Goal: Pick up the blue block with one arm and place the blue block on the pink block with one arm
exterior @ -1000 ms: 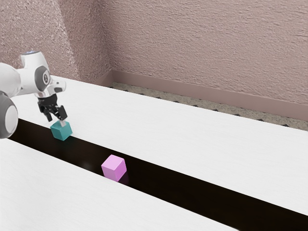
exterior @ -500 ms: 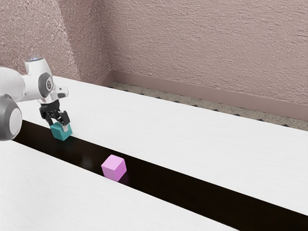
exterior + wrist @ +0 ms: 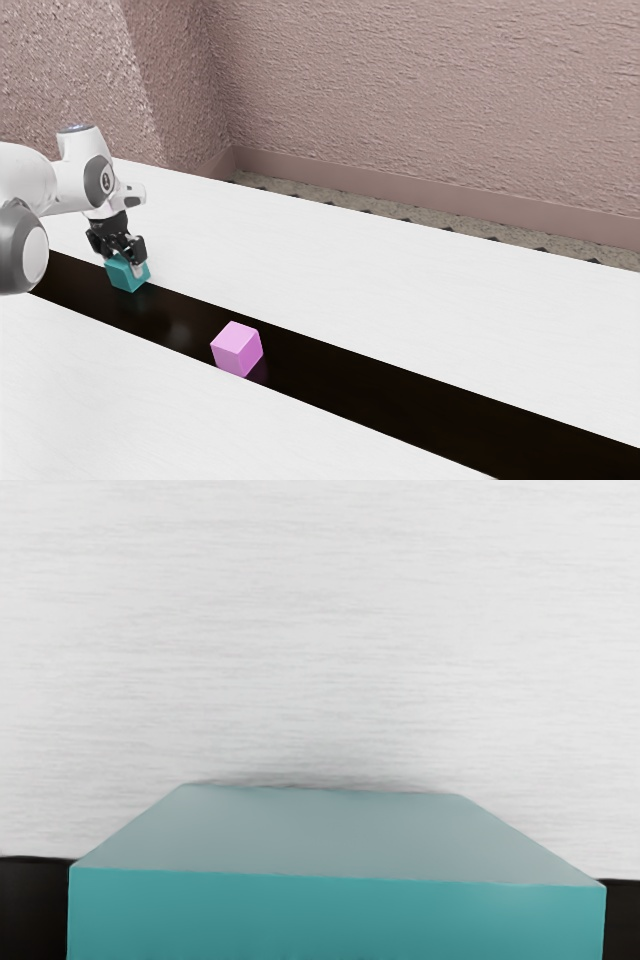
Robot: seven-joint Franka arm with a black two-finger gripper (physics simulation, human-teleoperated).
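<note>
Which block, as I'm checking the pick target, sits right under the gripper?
The blue block, the teal cube at the exterior view's left, with the gripper at its top; the pink block sits apart toward the right.

White arm (image 3: 45,185) bent at elbow, wrist pointing straight down; black hand (image 3: 126,258) low, clamped on blue block (image 3: 129,276) from two sides.

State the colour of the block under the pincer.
Teal, a blue-green. The block shows it best in the wrist view.
</note>
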